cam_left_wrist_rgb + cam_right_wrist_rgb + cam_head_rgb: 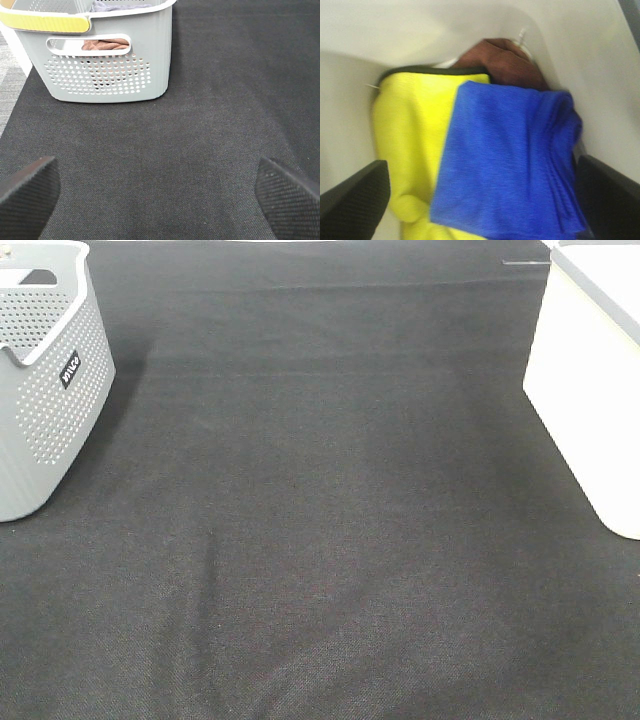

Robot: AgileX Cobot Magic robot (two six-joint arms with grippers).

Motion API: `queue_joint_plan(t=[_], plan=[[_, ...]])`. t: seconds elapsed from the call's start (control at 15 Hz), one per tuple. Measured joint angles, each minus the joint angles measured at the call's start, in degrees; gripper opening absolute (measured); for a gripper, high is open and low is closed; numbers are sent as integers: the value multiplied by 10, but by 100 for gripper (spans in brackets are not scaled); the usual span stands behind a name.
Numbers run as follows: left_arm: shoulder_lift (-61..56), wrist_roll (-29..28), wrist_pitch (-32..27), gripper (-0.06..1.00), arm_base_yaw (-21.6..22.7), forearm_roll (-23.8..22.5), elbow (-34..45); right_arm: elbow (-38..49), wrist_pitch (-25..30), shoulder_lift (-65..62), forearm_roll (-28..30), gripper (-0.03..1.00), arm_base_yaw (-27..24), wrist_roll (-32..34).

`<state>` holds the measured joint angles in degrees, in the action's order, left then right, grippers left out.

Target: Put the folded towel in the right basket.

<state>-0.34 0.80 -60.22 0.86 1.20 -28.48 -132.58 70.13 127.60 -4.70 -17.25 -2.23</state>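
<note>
In the right wrist view, the folded blue towel lies inside the white right basket, on top of a yellow towel and in front of a brown one. My right gripper is open above the basket's inside, with one finger on each side of the blue towel. I cannot tell whether the fingers touch it. My left gripper is open and empty over the black mat, facing the grey left basket. Neither arm shows in the exterior high view, where the right basket stands at the right edge.
The grey perforated basket stands at the far left of the black mat. It holds a brown cloth seen through its handle slot. A yellow-edged object rests on its rim.
</note>
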Motion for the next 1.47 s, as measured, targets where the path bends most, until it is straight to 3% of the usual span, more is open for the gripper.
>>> queue_joint_plan(t=[0.2,0.4,0.67,1.07,1.27,1.47], plan=[[0,0,0,99,0,0,0,0,-1,-72,-7,97,78,9],[0,0,0,99,0,0,0,66,-5,-157,-15,97,143,18],[0,0,0,99,0,0,0,320,-6,-367,-10,97,156,22],[0,0,0,99,0,0,0,819,-3,-859,76,97,156,49],[0,0,0,99,0,0,0,942,1,-1061,78,97,156,49],[0,0,0,99,0,0,0,1003,1,-1207,77,97,156,49]])
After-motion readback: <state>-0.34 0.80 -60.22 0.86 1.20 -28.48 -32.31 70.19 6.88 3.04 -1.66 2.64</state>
